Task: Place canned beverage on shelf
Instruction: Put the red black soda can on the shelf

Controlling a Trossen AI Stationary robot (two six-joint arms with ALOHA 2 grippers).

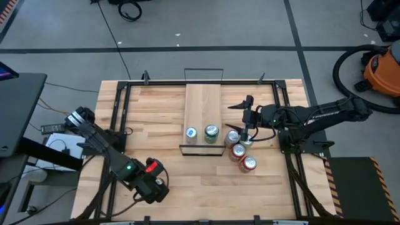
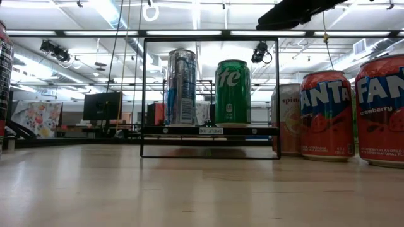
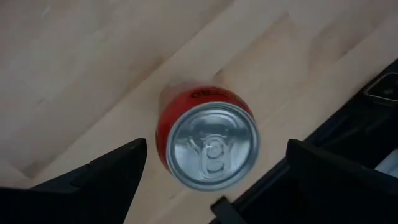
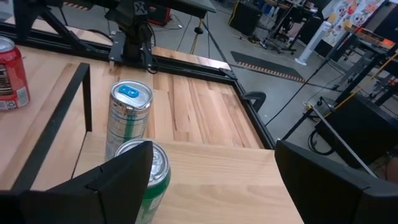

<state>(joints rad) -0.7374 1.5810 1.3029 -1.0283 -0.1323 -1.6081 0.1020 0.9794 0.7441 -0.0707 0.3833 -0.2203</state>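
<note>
Red aluminium can (image 3: 208, 144) upright, long axis vertical, betw. open left hand (image 3: 211, 186); right hand (image 1: 245, 134) open just beside narrow light-wood shelf (image 1: 202, 103).

Worktop (image 1: 162, 125): pale slatted wood, black metal frame round edge. Shelf (image 1: 203, 103): light wood, thin black wire rails. On shelf: silver can (image 2: 182, 87) with blue tab on lid, blue-and-grey side print; green can (image 2: 233, 92), white lettering, silver lid. Beside shelf: peach-orange can (image 2: 289, 120); 2 red cans (image 2: 327, 115) with blue-and-white logo. Red can (image 3: 208, 143) under left arm: silver lid, dark lettering. Both arms black. Floor grey. Orange vacuum (image 1: 382, 72), black hose.
</note>
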